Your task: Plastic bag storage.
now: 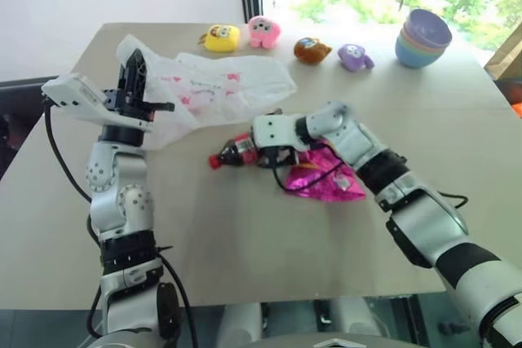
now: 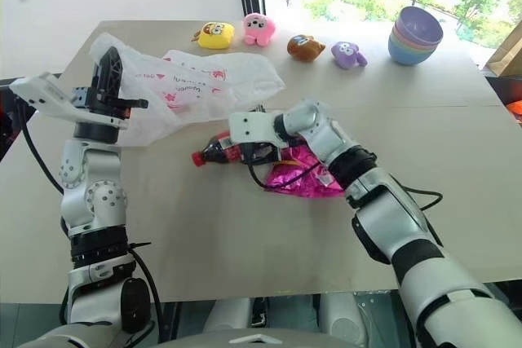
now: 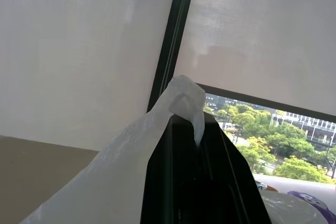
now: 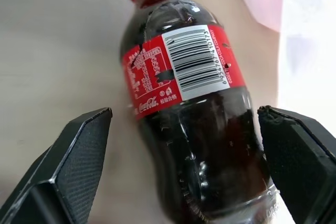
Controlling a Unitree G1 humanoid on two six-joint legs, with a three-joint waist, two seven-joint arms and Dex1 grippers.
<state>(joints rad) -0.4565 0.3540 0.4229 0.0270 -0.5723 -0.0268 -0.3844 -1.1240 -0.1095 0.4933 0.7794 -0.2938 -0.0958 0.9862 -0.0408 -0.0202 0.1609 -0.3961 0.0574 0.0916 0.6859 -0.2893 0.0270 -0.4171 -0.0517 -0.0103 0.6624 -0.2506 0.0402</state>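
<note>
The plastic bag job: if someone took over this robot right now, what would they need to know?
Left gripper: shut on the plastic bag, holding one edge raised; the rest of the bag lies on the table.
Right gripper: open, fingers either side of the cola bottle, which lies on the table, not gripped.
Magenta snack packet lies under the right arm.
Done: bag lifted by an edge.
Left: probably grip the bottle and put the items in the bag.

On the surface (image 1: 245, 234), four plush toys (image 1: 285, 42) line the far edge, with a stack of bowls (image 1: 422, 38) at the far right corner. The plastic bag (image 1: 220, 87) lies toward the far left. A bottle (image 1: 236, 152) lies near the middle, with a snack packet (image 1: 326, 181) just right of it.
</note>
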